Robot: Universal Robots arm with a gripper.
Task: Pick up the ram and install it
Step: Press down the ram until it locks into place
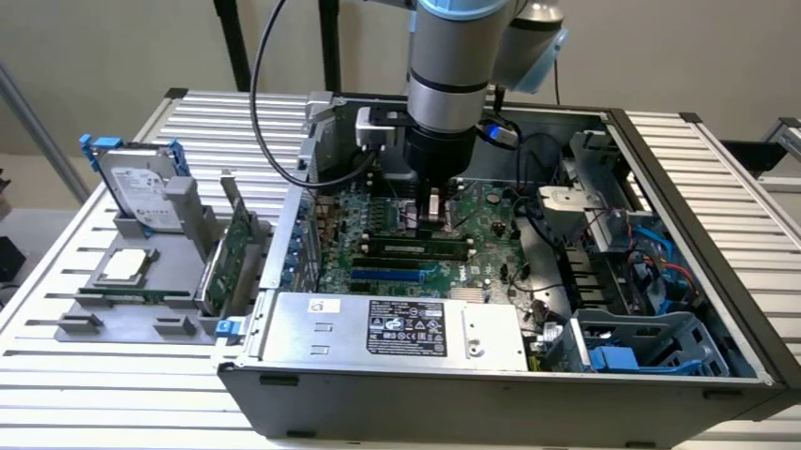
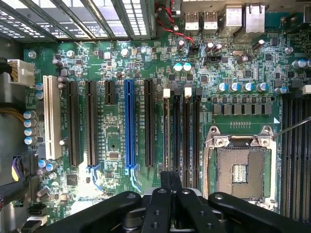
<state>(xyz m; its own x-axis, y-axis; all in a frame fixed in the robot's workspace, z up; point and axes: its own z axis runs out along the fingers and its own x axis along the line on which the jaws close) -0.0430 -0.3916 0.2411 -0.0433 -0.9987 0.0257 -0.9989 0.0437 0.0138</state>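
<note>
Hand: my hand [image 1: 432, 208] hangs low inside the open computer case [image 1: 701, 169], just above the motherboard [image 1: 375, 202]; in the wrist view my fingers [image 2: 171, 194] are drawn together on something thin.
Ram: I judge the thin dark edge between my fingertips to be the ram [image 2: 169, 178], held upright; I cannot make out its green face from here.
Memory slots: the black memory slots [image 2: 181, 136] with white end clips lie directly ahead of my fingertips, beside the CPU socket [image 2: 239, 172].
Other ram: one stick [image 1: 410, 249] already lies seated in a slot nearer the power supply [image 1: 388, 328].
Progress: pick-up looks done, seating not yet.
Risk: if the stick's edge is off the slot line, or tilted, pressing down could jam it, bend the board or leave one end unlatched.
Risk: closed clips would block it.
</note>
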